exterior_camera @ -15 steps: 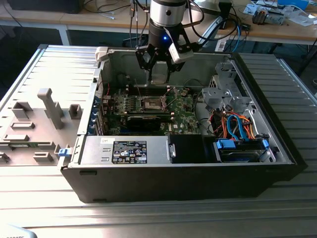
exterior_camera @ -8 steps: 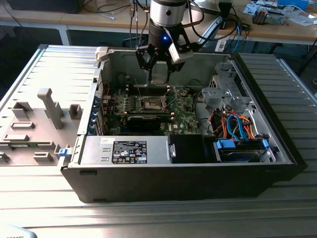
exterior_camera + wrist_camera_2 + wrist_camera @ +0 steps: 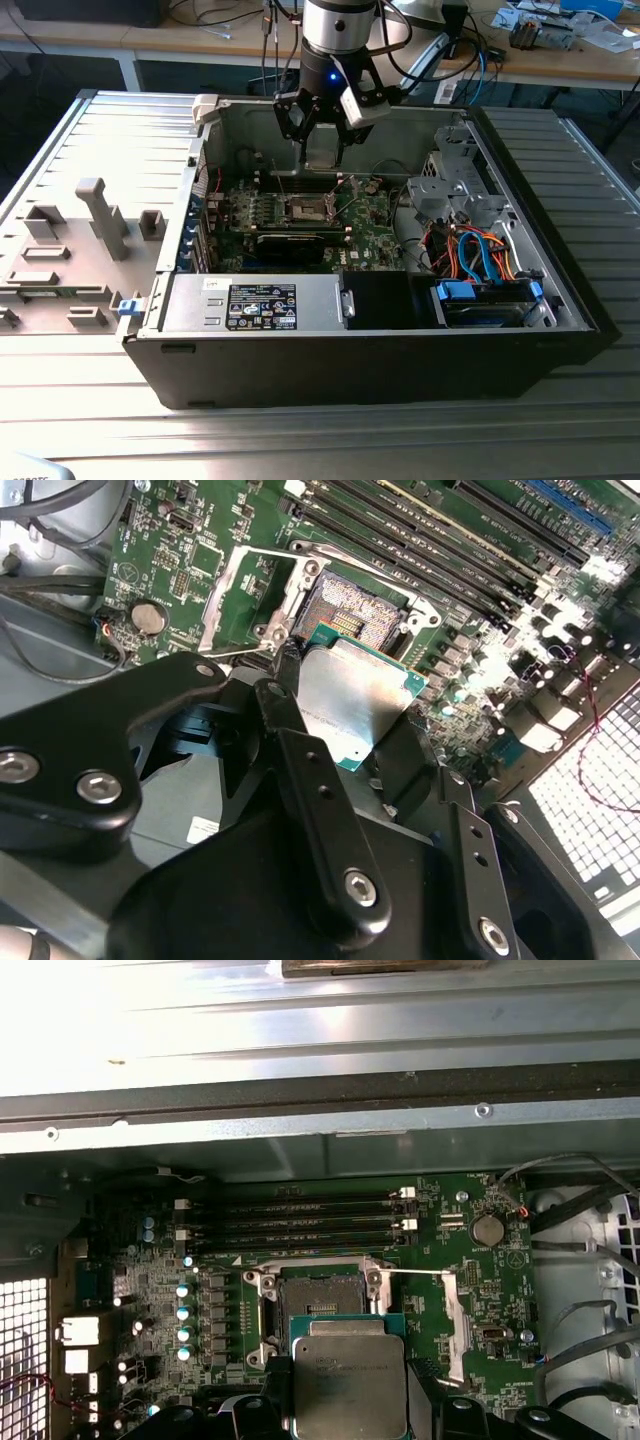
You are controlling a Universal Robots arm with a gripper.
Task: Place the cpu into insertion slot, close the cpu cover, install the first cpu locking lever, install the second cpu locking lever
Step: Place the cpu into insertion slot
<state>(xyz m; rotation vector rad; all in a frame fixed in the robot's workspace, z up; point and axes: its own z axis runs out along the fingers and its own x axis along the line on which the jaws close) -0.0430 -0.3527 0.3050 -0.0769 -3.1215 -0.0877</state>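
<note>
A black label (image 3: 262, 305) with white print sat on the power supply (image 3: 250, 302) in the exterior view, its writing too small to read. Faint marking on the cpu (image 3: 350, 1385) could not be made out either. In the first wrist view the picture's edge cut off part of the chip, and in both wrist views the black fingers (image 3: 288, 695) covered two of its opposite edges. The gripper (image 3: 350, 715) was clamped on the cpu, jaws parted only by the chip's width, holding it in the air well above and to one side of the bare socket (image 3: 318, 1300) and not seated. The cpu cover (image 3: 230, 595) stood swung open beside the socket
</note>
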